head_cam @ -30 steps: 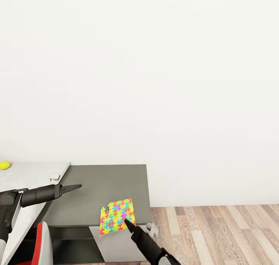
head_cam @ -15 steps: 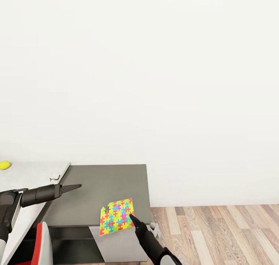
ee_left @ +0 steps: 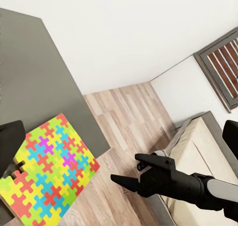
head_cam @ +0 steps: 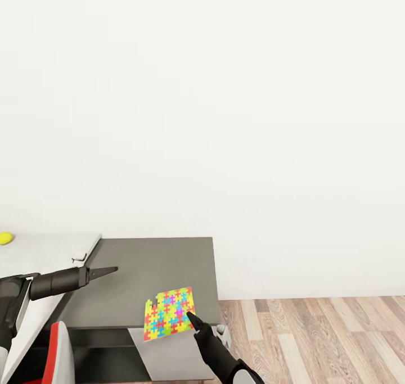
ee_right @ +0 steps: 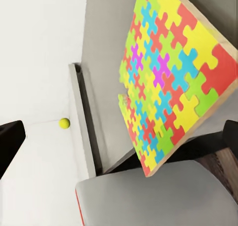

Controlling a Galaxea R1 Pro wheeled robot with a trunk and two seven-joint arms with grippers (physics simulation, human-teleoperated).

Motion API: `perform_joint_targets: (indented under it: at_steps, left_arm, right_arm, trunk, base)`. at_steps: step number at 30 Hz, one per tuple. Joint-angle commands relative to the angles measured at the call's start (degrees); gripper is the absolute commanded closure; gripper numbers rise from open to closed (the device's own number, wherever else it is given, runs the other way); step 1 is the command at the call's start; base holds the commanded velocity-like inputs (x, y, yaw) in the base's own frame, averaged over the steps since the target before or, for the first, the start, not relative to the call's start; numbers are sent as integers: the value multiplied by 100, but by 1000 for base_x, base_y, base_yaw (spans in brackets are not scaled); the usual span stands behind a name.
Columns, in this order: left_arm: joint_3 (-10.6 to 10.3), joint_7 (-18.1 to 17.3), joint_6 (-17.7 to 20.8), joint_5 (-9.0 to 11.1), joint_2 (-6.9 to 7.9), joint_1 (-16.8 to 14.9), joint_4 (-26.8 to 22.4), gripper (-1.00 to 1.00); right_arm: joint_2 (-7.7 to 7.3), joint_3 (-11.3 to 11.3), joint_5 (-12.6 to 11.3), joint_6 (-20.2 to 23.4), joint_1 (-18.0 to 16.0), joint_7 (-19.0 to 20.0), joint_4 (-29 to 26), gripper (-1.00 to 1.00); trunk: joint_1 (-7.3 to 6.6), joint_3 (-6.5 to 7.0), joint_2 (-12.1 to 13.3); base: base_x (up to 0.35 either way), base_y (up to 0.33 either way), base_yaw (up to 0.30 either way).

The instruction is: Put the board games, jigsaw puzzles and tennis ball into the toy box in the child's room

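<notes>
Slightly askew: jigsaw puzzle (head_cam: 170,313), overhanging cabinet (head_cam: 140,277)

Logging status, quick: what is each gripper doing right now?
Left gripper: open, holding nothing.
Right gripper: at the jigsaw puzzle edge; grip cannot be told.

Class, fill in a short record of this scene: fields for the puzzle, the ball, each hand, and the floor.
puzzle: jigsaw puzzle lies on the dark cabinet top, overhanging its front edge
ball: tennis ball on the pale table, far left
right hand: right hand beside the puzzle's corner; grip unclear
left hand: left hand hovers over the cabinet, holding nothing
floor: wood planks
</notes>
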Motion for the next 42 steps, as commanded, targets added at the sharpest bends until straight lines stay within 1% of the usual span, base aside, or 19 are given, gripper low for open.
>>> perform_joint_targets:
  at_steps: [1, 10, 14, 17, 18, 22, 26, 39, 42]
  left_arm:
    - [13, -50, 60, -59, -3, -6, -5, -100]
    - [6, -50, 60, -59, -4, -6, -5, -100]
    - [7, -50, 60, -59, -4, -6, -5, -100]
    - [6, -50, 60, -59, -5, -7, -5, -100]
    - [8, -50, 60, -59, -4, -6, -5, -100]
    - [13, -50, 60, -59, -3, -8, -5, -100]
    - [21, -50, 60, -59, -3, -8, -5, -100]
    - [23, -50, 60, -59, -3, -6, -5, -100]
    - [23, -50, 60, -59, -3, -7, -5, -100]
  right_arm:
    - [0, 1, -62, 31, -4, 11, 2, -100]
    - [0, 2, -84, 49, -11, 3, 3, -100]
    - [0, 2, -101, 131, -12, 0, 15, -100]
    - [0, 0, -178, 299, -22, -86, 18, -100]
    - [0, 0, -235, 355, -25, -173, 18, -100]
    - [0, -2, -441, 445, -129, -489, 21, -100]
    - [0, -2, -520, 458, -194, -579, 21, -100]
    - [0, 2, -500, 470, -258, -561, 19, -100]
    - [0, 12, -494, 470, -259, -563, 19, -100]
  trunk:
    - [24, -27, -49]
    - [222, -188, -410]
    - [309, -260, -570]
    - [375, -314, -690]
    - [397, -332, -731]
    - [485, -404, -891]
    - [573, -476, -1051]
    - [858, -709, -1573]
    - [858, -709, -1573]
  base:
    - [0, 0, 0]
    - [0, 0, 0]
    - [0, 0, 0]
    - [0, 0, 0]
    - [0, 0, 0]
    - [0, 0, 0]
    - [0, 0, 0]
    - [0, 0, 0]
    - [0, 0, 0]
